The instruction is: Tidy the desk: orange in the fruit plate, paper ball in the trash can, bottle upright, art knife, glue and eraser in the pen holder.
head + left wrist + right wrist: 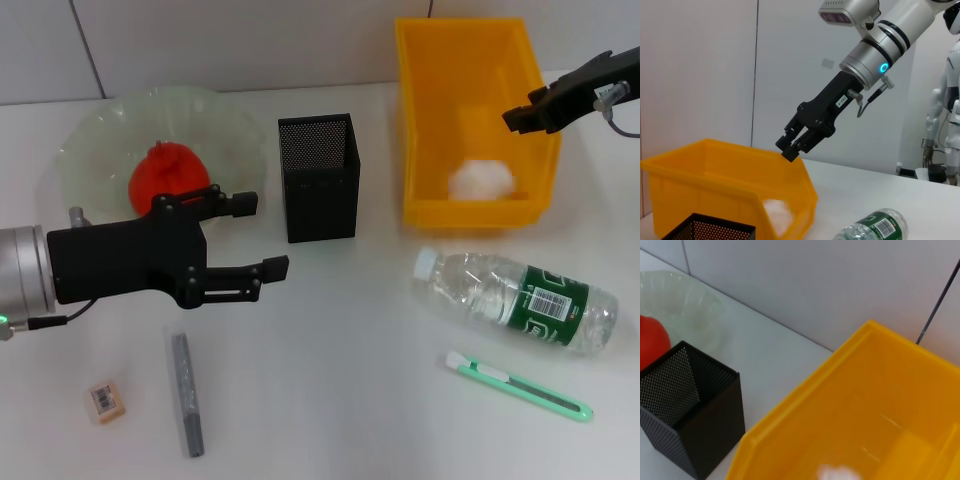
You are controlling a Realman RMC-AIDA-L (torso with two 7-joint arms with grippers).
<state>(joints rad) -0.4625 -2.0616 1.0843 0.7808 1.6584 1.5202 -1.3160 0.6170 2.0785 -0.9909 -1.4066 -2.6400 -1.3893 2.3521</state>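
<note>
The orange (165,172) lies in the glass fruit plate (100,125). My left gripper (264,235) hovers open and empty just in front of the plate, left of the black mesh pen holder (318,175). The white paper ball (481,180) is dropping into the yellow trash can (425,120). My right gripper (517,118) hangs partly open and empty over the bin's right rim. The bottle (515,300) lies on its side. The green art knife (520,387) lies in front of it. The grey glue stick (186,393) and the eraser (105,400) lie at the front left.
The white wall rises right behind the plate and bin. In the left wrist view the right gripper (789,151) hangs above the bin's rim (715,150), with the bottle (875,227) on the table to the right.
</note>
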